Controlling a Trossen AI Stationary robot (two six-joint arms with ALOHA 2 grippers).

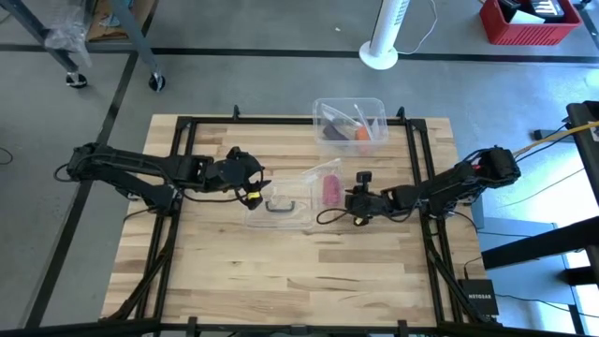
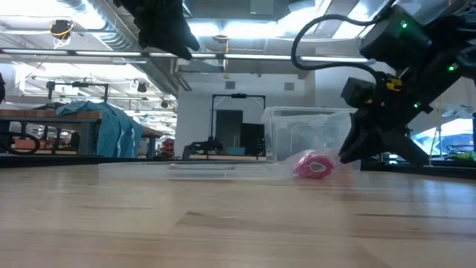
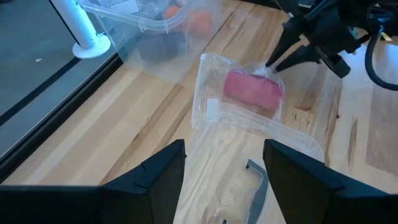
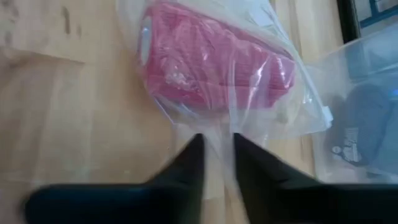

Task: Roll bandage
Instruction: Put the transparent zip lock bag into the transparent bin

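The bandage (image 4: 211, 68) is rolled and inside the clear bag (image 4: 298, 106). The right gripper (image 4: 217, 155), partly open, is closing at the bag's edge. The left gripper (image 3: 224, 171) hangs open over the lid (image 3: 249, 180); removal and any further rolling appear to remain.

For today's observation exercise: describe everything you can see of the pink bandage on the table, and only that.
The bandage is a small pink-red roll of soft, ribbed-looking fabric, wound up and lying on its side on the wooden table. It sits inside a clear plastic bag that wraps loosely around it. The right claw is closing at the bag's edge just beside the roll. A clear lid with a dark handle lies next to it.
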